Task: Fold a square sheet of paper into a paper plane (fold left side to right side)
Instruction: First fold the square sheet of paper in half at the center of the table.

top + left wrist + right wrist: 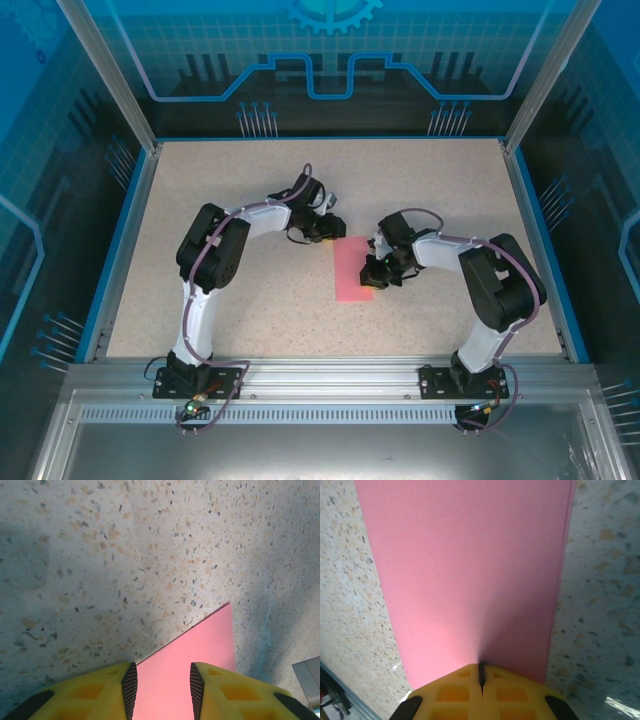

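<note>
The square sheet of paper (352, 268) is pink and lies flat on the speckled table as a narrow upright rectangle. Two layers show along one long edge (567, 555), so it is folded in half; it has no pointed plane shape. My left gripper (335, 228) hovers at the sheet's far left corner. In the left wrist view, the left gripper (161, 672) is open and the paper (200, 650) lies flat under the gap. My right gripper (372, 272) is at the sheet's right edge. In the right wrist view, the right gripper (481, 667) is shut, tips down on the paper (470, 565).
The speckled table (230, 180) has a blue rim (120, 240) and metal posts at its corners. Both arm bases stand at the near edge (320, 375). The two arms bend in toward the middle, with their wrists close together over the paper.
</note>
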You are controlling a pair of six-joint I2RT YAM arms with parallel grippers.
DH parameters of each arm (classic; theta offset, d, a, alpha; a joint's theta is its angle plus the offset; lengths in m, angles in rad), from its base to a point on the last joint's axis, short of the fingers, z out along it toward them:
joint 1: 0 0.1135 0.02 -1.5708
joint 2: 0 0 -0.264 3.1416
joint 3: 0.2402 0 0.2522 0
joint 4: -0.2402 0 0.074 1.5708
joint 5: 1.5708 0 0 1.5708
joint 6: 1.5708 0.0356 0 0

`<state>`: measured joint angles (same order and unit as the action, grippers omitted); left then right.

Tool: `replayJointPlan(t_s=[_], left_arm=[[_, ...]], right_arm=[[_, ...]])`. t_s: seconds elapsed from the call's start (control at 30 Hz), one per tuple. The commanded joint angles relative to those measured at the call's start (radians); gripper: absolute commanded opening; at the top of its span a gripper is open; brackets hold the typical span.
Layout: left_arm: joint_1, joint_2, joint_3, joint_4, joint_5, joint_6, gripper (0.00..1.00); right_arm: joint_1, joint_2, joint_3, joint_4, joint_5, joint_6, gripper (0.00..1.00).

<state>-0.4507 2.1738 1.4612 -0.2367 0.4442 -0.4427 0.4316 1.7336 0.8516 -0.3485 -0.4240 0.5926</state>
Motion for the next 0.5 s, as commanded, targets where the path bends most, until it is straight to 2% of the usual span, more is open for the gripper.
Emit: replayJointPlan(t_s=[0.0, 0.2, 0.47], left_arm=[[0.042, 0.026, 0.034, -0.031, -0.042, 0.036, 0.38], [0.049, -0.040, 0.076, -0.068, -0.014, 0.058, 0.42], [0.055, -0.256, -0.027, -0.113, -0.010, 0.076, 0.44]], right_arm=[[0.031, 0.069, -0.078, -0.018, 0.021, 0.053, 0.03], [0.064, 0.038, -0.089, 0.142, -0.052, 0.146, 0.08], [0.035, -0.141, -0.007, 0.000, 0.116, 0.033, 0.39]])
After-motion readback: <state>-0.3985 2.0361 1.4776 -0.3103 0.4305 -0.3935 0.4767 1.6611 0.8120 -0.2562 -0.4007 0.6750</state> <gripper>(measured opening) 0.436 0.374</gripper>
